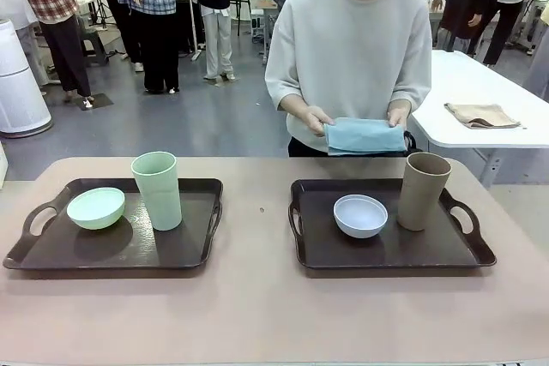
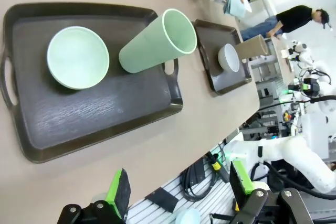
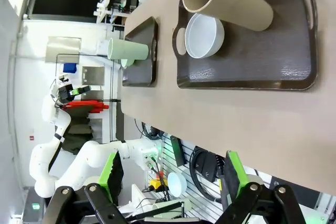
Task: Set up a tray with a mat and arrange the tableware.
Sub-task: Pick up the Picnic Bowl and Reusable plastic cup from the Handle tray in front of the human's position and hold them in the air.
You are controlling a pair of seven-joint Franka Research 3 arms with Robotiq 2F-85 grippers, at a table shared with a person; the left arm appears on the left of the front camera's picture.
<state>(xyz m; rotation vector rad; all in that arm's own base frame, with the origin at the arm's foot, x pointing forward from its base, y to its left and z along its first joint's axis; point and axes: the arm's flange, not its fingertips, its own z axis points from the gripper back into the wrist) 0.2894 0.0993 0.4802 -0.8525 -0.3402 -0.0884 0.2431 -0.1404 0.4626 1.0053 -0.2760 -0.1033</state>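
Two dark brown trays sit on the table. The left tray (image 1: 51, 250) holds a mint green bowl (image 1: 95, 207) and a mint green tumbler (image 1: 158, 189). On the right tray (image 1: 446, 250) stand a pale bluish-white bowl (image 1: 360, 215) and a tan tumbler (image 1: 423, 190). At the far edge a person holds a folded blue mat (image 1: 364, 136) in both hands. My left gripper (image 2: 178, 190) hangs open above the table's near edge, short of the left tray (image 2: 94, 124). My right gripper (image 3: 170, 177) is open too, off the near edge by the right tray (image 3: 247, 72).
A folded tan cloth (image 1: 480, 115) lies on a white table at the back right. Other people stand farther off behind the person. Bare tabletop (image 1: 257, 306) stretches between the trays and along the near edge.
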